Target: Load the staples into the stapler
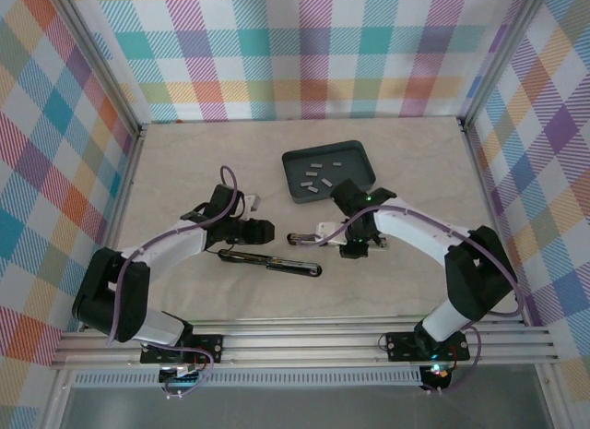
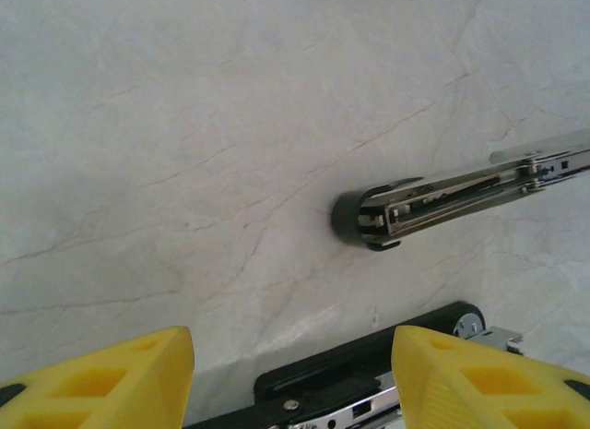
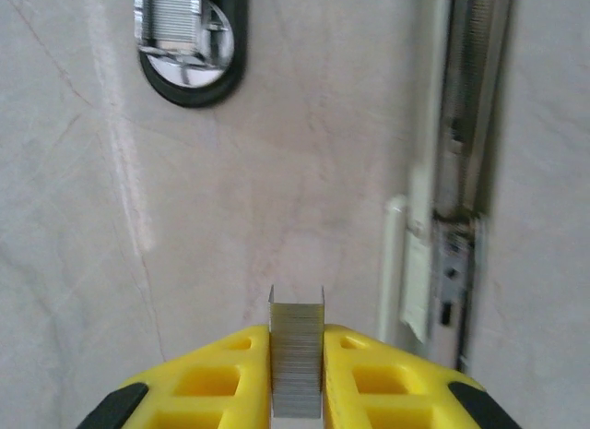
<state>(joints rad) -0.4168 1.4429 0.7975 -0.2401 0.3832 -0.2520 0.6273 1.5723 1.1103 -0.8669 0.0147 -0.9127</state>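
Two staplers lie opened out flat on the table, a black one [image 1: 272, 261] in front and a pale one with a metal magazine channel [image 1: 309, 236] behind. My right gripper [image 1: 358, 247] is shut on a short grey strip of staples [image 3: 296, 360], held upright between the yellow fingers [image 3: 221, 378] just above the table. The magazine channel [image 3: 461, 171] runs along the right of that view, apart from the strip. More staples [image 1: 313, 178] lie in the dark tray [image 1: 295, 157]. My left gripper [image 2: 293, 341] is open over the black stapler [image 2: 369, 374]; the pale one's end [image 2: 442, 200] lies beyond it.
The tray stands behind the right gripper, near the middle back of the table. Checkered walls close in the table on the left, back and right. Bare marble-patterned tabletop [image 1: 184, 161] stretches to the back left and along the front.
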